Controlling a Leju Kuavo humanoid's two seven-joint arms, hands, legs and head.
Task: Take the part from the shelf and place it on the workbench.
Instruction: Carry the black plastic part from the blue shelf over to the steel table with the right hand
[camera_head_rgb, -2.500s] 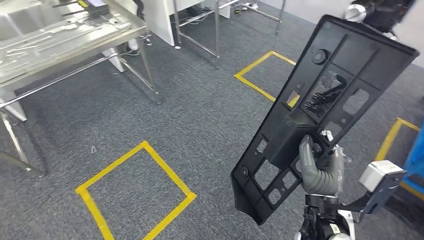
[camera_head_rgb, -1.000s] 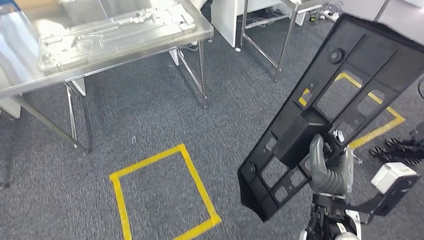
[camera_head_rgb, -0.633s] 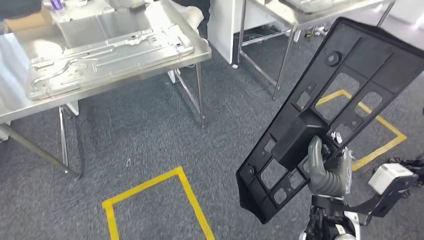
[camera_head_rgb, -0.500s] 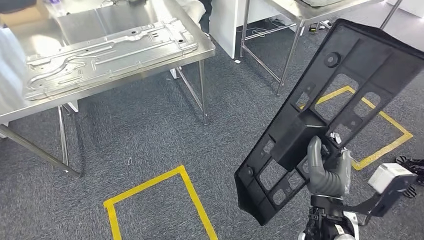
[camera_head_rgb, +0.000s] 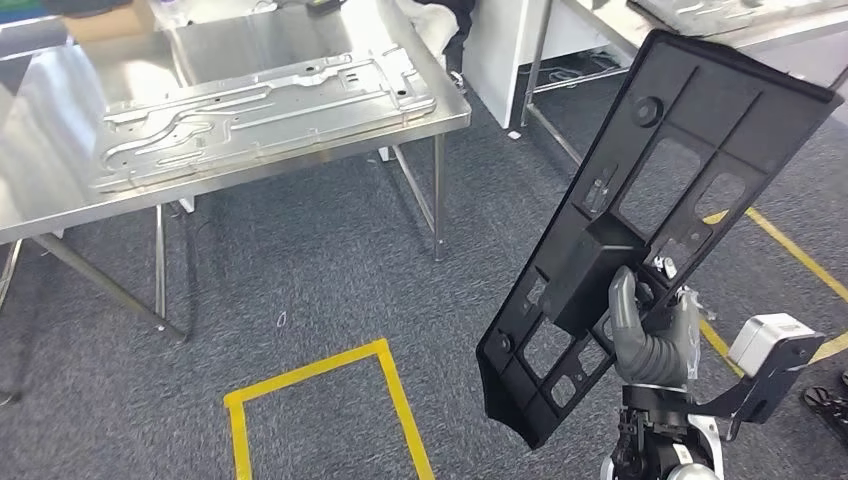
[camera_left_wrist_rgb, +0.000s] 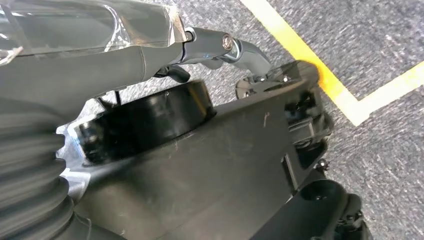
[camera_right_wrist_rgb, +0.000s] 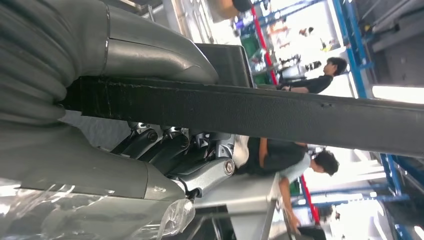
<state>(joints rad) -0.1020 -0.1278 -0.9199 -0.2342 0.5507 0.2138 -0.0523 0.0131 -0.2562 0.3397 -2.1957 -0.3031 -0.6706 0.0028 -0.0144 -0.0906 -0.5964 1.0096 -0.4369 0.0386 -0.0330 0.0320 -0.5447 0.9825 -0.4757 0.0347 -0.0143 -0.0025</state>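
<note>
At the lower right of the head view, the right robot hand (camera_head_rgb: 648, 335) grips a large black moulded plastic panel (camera_head_rgb: 655, 215) with rectangular cut-outs, thumb curled over its raised central block; the right wrist view shows the fingers (camera_right_wrist_rgb: 150, 142) wrapped behind the panel's edge. The part is carried tilted, clear of the floor and well apart from the stainless steel desk (camera_head_rgb: 60, 195). The left robot hand (camera_left_wrist_rgb: 90, 65) hangs near the robot's body above the grey carpet; its fingers are spread open. Compared with the earlier frames, the whole scene has shifted: the desk, bearing a pressed sheet-metal plate (camera_head_rgb: 265, 105), now lies closer and more squarely ahead, while the yellow floor-tape square (camera_head_rgb: 320, 405) between robot and desk has slid nearer. This indicates camera motion, not moved objects; judged so, the carry phase is under way and placement remains.
</note>
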